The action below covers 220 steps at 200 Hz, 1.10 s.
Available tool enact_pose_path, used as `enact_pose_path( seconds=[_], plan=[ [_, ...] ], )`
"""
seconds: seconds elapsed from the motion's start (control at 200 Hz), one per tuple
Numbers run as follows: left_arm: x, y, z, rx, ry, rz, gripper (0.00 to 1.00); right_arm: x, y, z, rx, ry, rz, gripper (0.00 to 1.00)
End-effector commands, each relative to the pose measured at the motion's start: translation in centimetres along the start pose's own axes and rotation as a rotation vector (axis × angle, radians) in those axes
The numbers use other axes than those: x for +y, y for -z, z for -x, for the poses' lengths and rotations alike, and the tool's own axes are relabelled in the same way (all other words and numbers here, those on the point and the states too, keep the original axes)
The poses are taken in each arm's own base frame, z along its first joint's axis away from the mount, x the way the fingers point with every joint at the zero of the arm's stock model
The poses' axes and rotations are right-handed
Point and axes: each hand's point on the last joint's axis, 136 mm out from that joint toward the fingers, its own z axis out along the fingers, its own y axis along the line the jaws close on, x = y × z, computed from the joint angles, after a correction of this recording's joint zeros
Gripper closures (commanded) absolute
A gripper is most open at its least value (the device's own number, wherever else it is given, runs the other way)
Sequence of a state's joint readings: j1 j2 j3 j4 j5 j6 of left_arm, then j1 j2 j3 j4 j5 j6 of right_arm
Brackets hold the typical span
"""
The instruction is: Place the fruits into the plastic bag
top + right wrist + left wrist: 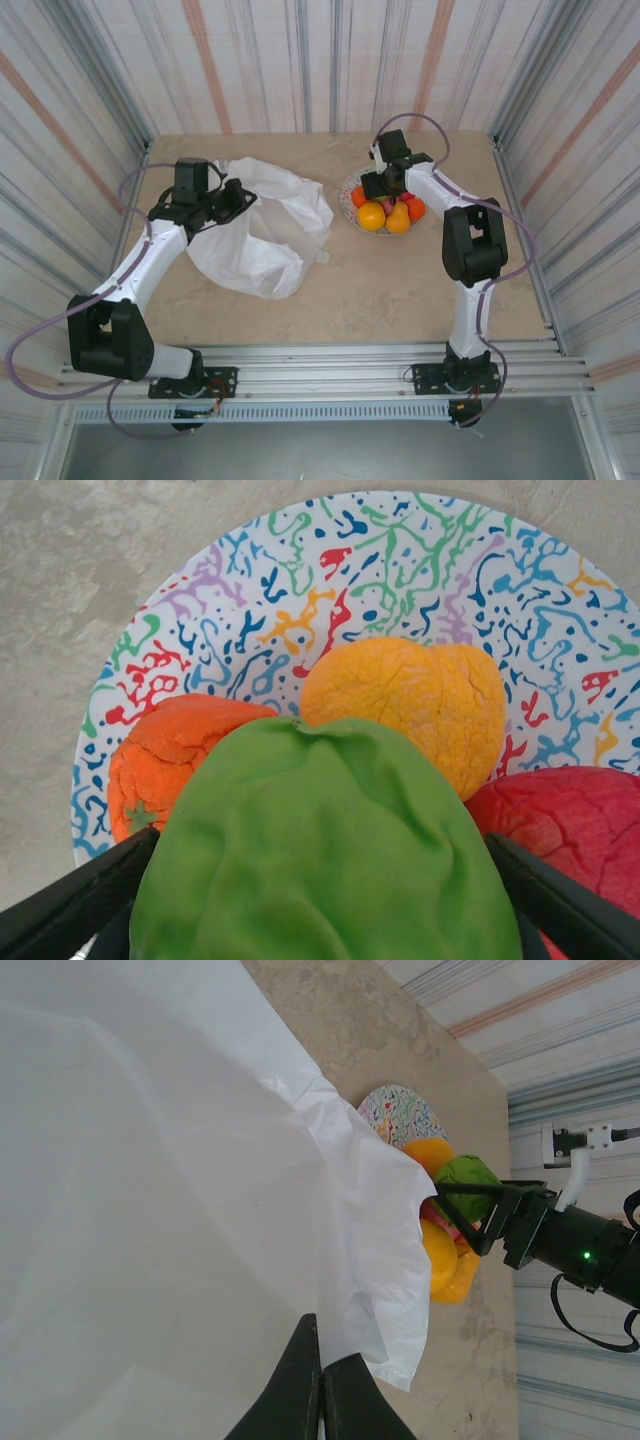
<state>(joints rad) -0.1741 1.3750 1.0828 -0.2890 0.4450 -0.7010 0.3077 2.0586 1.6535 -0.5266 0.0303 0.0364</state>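
My right gripper [320,838] is over the speckled plate [400,570], its two black fingers pressed against either side of the green apple [330,790]. Under and around the apple lie an orange [175,755], a yellow-orange fruit [410,705] and a red fruit [570,815]. From above, more fruits [385,215] are piled on the plate at the table's back right. The white plastic bag [262,235] lies crumpled left of the plate. My left gripper [320,1360] is shut on a fold of the bag [150,1210] at its left side.
Striped walls close in the beige table [400,290] on three sides. A metal rail [330,365] with both arm bases runs along the near edge. A strip of bare table separates the bag's right edge from the plate.
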Motion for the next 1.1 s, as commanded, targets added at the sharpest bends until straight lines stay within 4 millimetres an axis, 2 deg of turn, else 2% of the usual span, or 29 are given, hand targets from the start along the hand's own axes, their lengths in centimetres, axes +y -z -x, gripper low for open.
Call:
enact_pose_path(
  seconds=[0.0, 0.17, 0.296, 0.486, 0.616, 0.716, 0.847, 0.982, 1.097],
  plan=[
    [-0.6, 0.2, 0.2, -0.005, -0.013, -0.015, 1.00, -0.3, 0.3, 0.2, 0.013, 0.024, -0.009, 0.25],
    [-0.4, 0.1, 0.1, -0.002, -0.009, -0.009, 1.00, -0.4, 1.2, 0.8, -0.011, 0.024, -0.011, 0.37],
    [-0.3, 0.2, 0.1, -0.006, -0.005, -0.002, 1.00, -0.6, 2.6, 1.6, -0.044, 0.022, -0.018, 0.39],
    [0.1, 0.4, 0.0, -0.009, 0.008, 0.020, 1.00, -0.8, 6.6, 3.5, -0.131, 0.008, -0.016, 0.43],
    [-0.1, 0.5, -0.1, -0.008, 0.016, 0.012, 1.00, 0.8, 10.0, 3.3, -0.182, -0.019, 0.057, 0.44],
    [-0.1, 0.7, -0.2, -0.014, 0.020, 0.012, 1.00, 4.1, 12.2, 1.2, -0.209, -0.023, 0.179, 0.45],
    [-0.2, 0.7, -0.5, -0.012, 0.024, 0.008, 1.00, 9.9, 14.1, -3.7, -0.209, 0.005, 0.351, 0.46],
    [-0.2, 0.4, -0.9, -0.004, 0.024, 0.009, 1.00, 14.8, 15.0, -8.3, -0.219, 0.066, 0.461, 0.46],
    [-0.4, 0.3, -1.1, -0.002, 0.028, 0.002, 1.00, 18.8, 14.5, -11.8, -0.214, 0.144, 0.524, 0.46]
  ],
)
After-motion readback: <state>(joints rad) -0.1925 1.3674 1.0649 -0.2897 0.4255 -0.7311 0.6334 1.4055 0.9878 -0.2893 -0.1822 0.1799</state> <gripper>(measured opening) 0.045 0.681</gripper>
